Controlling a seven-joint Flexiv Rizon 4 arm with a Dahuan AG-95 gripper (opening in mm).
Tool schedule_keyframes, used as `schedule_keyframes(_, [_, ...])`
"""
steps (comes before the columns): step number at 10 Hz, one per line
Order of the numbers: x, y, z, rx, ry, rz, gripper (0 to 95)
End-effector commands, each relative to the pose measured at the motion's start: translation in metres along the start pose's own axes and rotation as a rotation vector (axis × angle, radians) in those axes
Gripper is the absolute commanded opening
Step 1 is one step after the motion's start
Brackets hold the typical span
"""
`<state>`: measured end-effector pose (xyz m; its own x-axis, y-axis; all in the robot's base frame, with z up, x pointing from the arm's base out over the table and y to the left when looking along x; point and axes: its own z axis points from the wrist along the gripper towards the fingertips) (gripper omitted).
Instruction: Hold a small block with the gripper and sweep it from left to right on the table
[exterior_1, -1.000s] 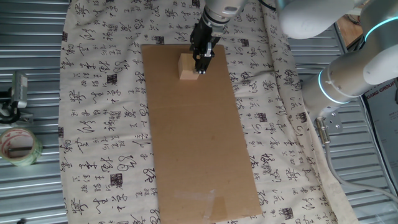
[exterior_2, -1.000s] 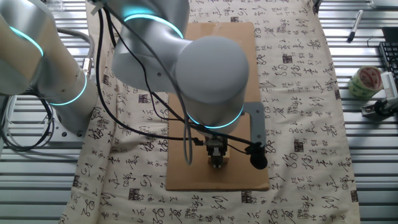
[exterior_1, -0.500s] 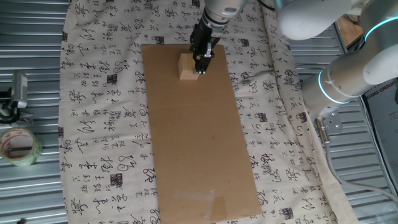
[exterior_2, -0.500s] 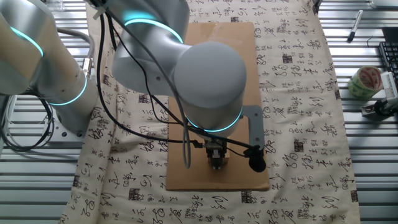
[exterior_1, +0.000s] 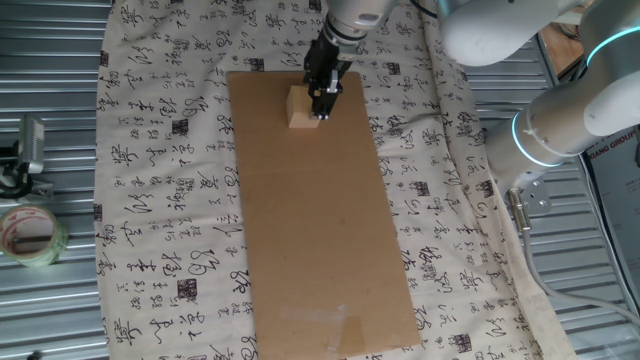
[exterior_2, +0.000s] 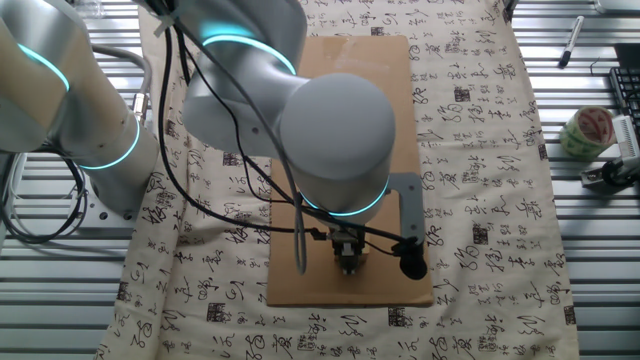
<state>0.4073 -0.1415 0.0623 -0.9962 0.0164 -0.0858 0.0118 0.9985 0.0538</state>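
Note:
The small block (exterior_1: 301, 108), a pale tan wooden cube, sits on the far end of the brown cardboard sheet (exterior_1: 320, 220) on the table's calligraphy cloth (exterior_1: 170, 150). My gripper (exterior_1: 322, 108) points straight down at the block's right side, its black fingers closed against it and touching the cardboard. In the other fixed view the gripper (exterior_2: 348, 260) is under the big grey wrist near the cardboard's near edge (exterior_2: 300, 290). There only a sliver of the block (exterior_2: 360, 262) shows beside the fingers.
A roll of tape (exterior_1: 30, 235) and a metal clamp (exterior_1: 25, 150) lie on the corrugated metal at the left. In the other view the tape (exterior_2: 588, 130) and a pen (exterior_2: 567, 42) lie at the right. The arm's base joints (exterior_1: 560, 120) stand by the cloth's right edge.
The wrist has shifted very slightly. The block and gripper stay at the same spot on the cardboard.

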Motion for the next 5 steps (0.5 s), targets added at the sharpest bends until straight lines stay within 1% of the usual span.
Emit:
schedule_keyframes(1, [-0.0004,-0.0002,0.0012,0.001,0.001,0.002,76.0])
schedule_keyframes(5, [-0.0023,-0.0006,0.0075,0.005,0.002,0.007,76.0])
